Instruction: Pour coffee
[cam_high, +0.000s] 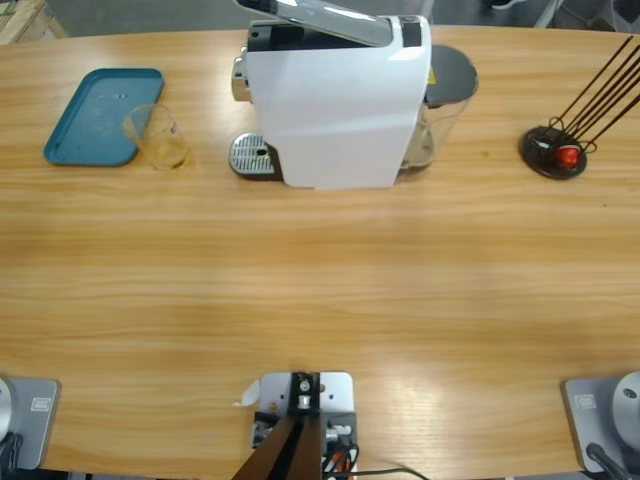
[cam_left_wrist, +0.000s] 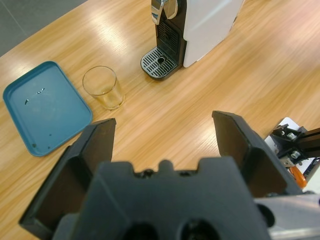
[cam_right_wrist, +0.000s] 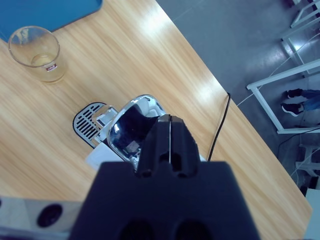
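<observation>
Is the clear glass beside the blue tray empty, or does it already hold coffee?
Empty: the glass stands upright and shows only clear walls, no dark liquid inside.

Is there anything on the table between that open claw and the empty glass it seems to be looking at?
Nothing visible. In the left wrist view, only bare table lies between the left gripper, jaws open, and the glass. The tray sits beside the glass and the coffee machine stands beyond it, both off that line.

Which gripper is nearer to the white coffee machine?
Right. The right gripper hovers directly above the white coffee machine, jaws shut. The left gripper, open, is far back over bare table.
</observation>
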